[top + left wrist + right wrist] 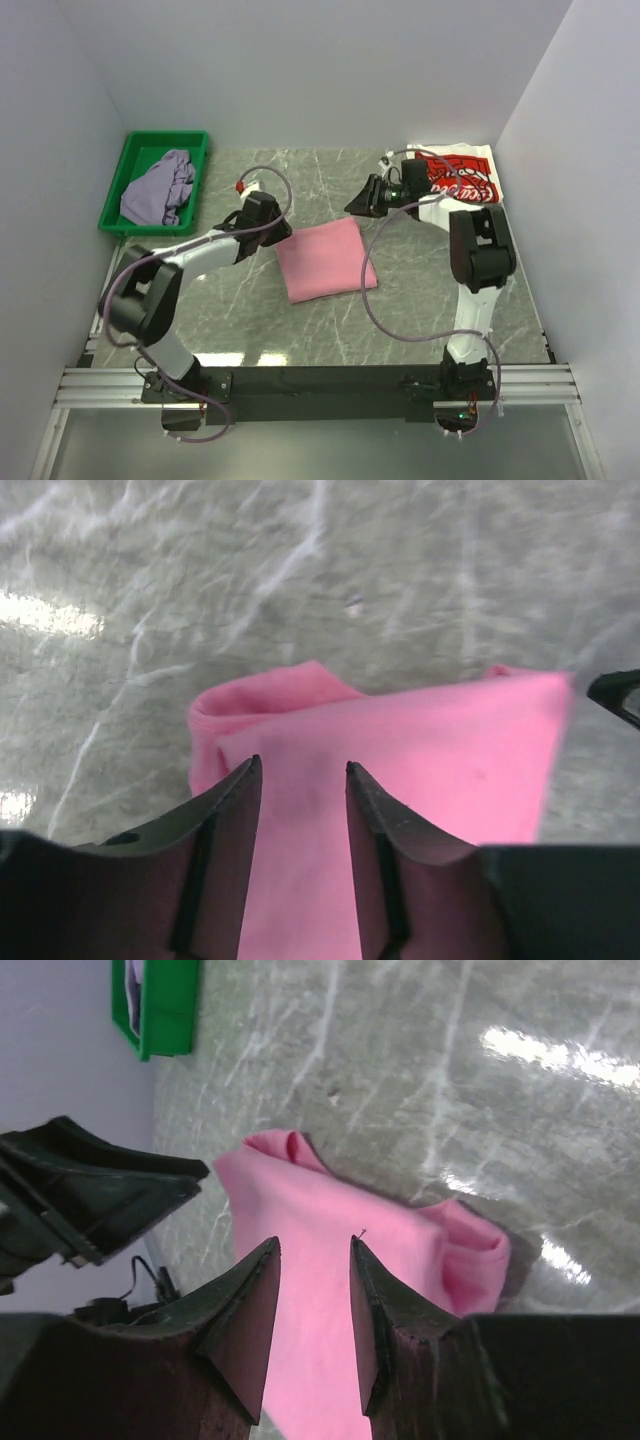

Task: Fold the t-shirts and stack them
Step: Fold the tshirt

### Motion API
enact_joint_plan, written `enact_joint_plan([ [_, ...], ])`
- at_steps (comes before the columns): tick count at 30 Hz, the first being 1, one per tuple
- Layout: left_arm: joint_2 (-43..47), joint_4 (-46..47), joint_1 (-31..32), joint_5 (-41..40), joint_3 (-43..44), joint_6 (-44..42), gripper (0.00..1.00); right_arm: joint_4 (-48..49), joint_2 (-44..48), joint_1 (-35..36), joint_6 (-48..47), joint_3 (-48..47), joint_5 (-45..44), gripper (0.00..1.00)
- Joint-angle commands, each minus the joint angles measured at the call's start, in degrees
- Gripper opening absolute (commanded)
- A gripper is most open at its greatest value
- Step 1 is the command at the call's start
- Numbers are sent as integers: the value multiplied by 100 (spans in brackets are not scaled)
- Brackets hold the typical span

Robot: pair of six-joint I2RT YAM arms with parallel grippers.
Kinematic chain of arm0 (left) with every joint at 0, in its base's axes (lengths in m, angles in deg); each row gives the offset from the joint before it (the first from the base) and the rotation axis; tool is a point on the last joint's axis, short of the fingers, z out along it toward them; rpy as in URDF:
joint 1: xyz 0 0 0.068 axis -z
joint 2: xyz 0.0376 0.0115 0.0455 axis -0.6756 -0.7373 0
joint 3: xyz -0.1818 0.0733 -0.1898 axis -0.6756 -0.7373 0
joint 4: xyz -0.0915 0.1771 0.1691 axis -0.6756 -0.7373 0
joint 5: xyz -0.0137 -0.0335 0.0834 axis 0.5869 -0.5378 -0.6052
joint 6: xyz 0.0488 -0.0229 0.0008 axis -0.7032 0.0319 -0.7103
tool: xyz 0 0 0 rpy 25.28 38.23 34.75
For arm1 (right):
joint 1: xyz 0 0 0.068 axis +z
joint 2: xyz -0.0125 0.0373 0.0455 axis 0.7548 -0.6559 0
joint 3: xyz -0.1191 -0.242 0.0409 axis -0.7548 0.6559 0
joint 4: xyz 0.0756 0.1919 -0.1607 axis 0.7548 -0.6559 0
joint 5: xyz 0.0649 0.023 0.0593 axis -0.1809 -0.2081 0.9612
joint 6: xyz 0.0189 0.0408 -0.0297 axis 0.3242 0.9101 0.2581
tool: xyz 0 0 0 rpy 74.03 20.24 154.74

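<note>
A folded pink t-shirt (325,258) lies mid-table (420,300), a lavender-grey t-shirt (160,188) crumpled in the green tray (140,150) far left, the white Coca-Cola t-shirt (465,178) far right; left tool (302,765) and right tool (313,1245) hover over the pink one, fingers apart, gripping nothing

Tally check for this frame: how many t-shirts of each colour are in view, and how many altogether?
Pink t-shirt: 1
White t-shirt with red print: 1
Lavender-grey t-shirt, in the green bin: 1
Total: 3
</note>
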Motion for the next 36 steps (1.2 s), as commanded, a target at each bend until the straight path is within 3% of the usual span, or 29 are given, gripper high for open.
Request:
enact_joint_plan([
  [1, -506, 372, -181, 166, 236, 353, 44, 537, -616, 6, 631, -233, 365, 40],
  [5, -1033, 495, -585, 367, 210, 555, 34, 388, -1030, -12, 719, -470, 112, 39],
  [12, -1597, 293, -858, 623, 710, 284, 32, 300, -1119, -29, 852, -638, -117, 38],
  [16, -1045, -66, -850, 675, 966, 55, 49, 211, -347, -20, 737, -324, -136, 39],
  [17, -869, -146, -823, 693, 931, 20, 61, 290, 29, -3, 815, -182, -118, 39],
  [20, -218, -522, -674, 789, 826, -77, 82, 808, 680, 76, 1097, 512, 207, 39],
  [23, 388, -875, -342, 781, 615, -60, 86, 932, 1217, 322, 1220, 1136, 400, 39],
  [28, 1250, -868, 257, 999, -280, 528, 76, 1011, 1667, 1391, 1202, 1997, 322, 38],
  [32, 1199, -525, 547, 992, -1063, 1099, 50, 1336, 1379, 1956, 1431, 2297, 120, 27],
  [36, 760, -244, 557, 1115, -1398, 1495, 36, 1110, 597, 2221, 1528, 2192, 84, 20],
])
